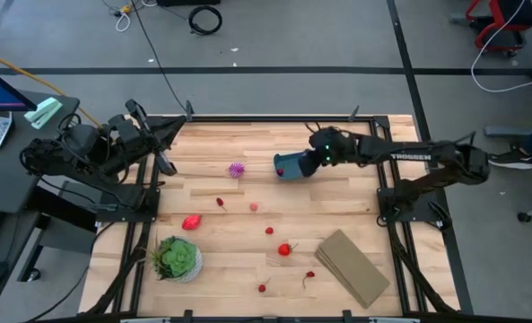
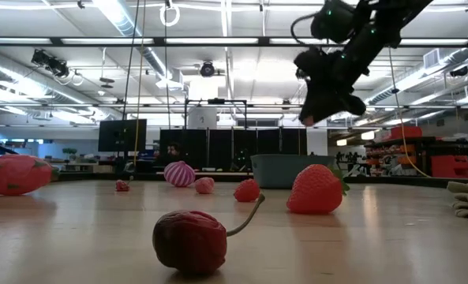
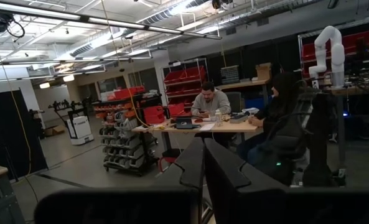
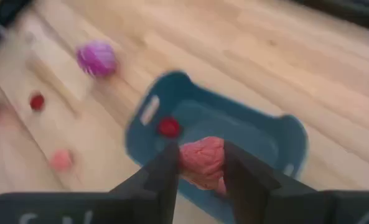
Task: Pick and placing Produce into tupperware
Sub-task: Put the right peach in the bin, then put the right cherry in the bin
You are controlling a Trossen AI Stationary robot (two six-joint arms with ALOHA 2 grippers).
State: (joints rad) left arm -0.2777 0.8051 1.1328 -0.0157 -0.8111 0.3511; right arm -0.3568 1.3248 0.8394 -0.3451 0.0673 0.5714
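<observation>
My right gripper point(image 4: 200, 152) hangs over the teal tub point(image 4: 259, 134), opening around a pink lumpy piece of produce point(image 4: 201, 158). One small red piece point(image 4: 168, 127) lies inside the tub. In the high view the tub point(image 1: 286, 167) sits on the table's far middle with my right gripper point(image 1: 303, 164) above it. The spiky purple piece point(image 1: 237, 170) rests to the tub's left. Red and pink pieces point(image 1: 191, 221) point(image 1: 254, 206) point(image 1: 285, 248) lie scattered nearer. My left gripper point(image 3: 204, 171) is parked at the far left corner, shut, touching nothing. My right gripper has the pink lumpy piece point(image 4: 203, 148) between its two fingers point(image 4: 165, 171), one on each side. It comes from above, slanting in from the table's right. The piece is lifted clear, above the tub's inside.
A green plant in a white pot point(image 1: 176, 258) stands near the left front. A folded tan cloth point(image 1: 353, 266) lies at the right front. Cherries point(image 1: 309, 275) point(image 1: 263, 288) lie near the front edge. People sit at a desk point(image 3: 212, 102) in the room beyond.
</observation>
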